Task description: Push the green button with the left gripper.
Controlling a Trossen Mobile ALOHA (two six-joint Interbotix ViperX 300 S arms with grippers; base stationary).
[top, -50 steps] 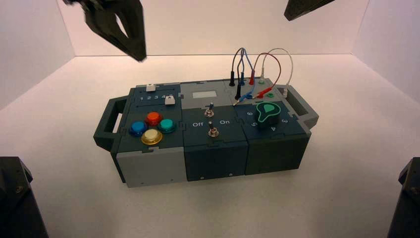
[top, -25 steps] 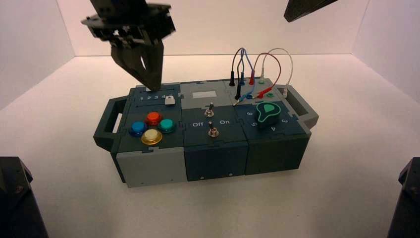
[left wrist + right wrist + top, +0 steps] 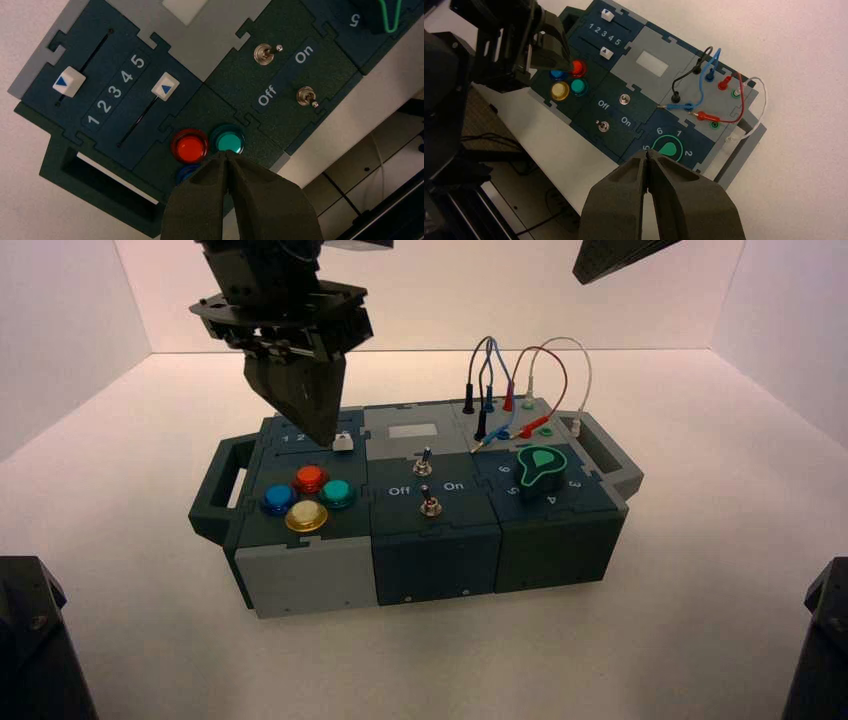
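Note:
The green button [image 3: 337,493] is a small teal dome on the box's left front part, beside the red [image 3: 310,478], blue [image 3: 279,499] and yellow [image 3: 306,516] buttons. My left gripper [image 3: 323,436] hangs above the slider panel, behind the buttons, shut and empty, not touching the box. In the left wrist view its tip [image 3: 226,153] lies just short of the green button [image 3: 228,140], next to the red one [image 3: 190,147]. My right gripper [image 3: 647,154] is shut and parked high at the back right [image 3: 610,255]; its view shows the green button [image 3: 578,86].
The dark box [image 3: 300,575] has two white sliders [image 3: 69,82] [image 3: 165,86] with numbers 1 to 5, two toggle switches [image 3: 261,52] [image 3: 305,96] marked Off and On, a dark knob with green outline [image 3: 541,470], and looped wires [image 3: 540,370]. White walls surround the table.
My left gripper has come down and rightward from the upper left, from high above the table to just over the slider panel behind the buttons. The right arm has not moved.

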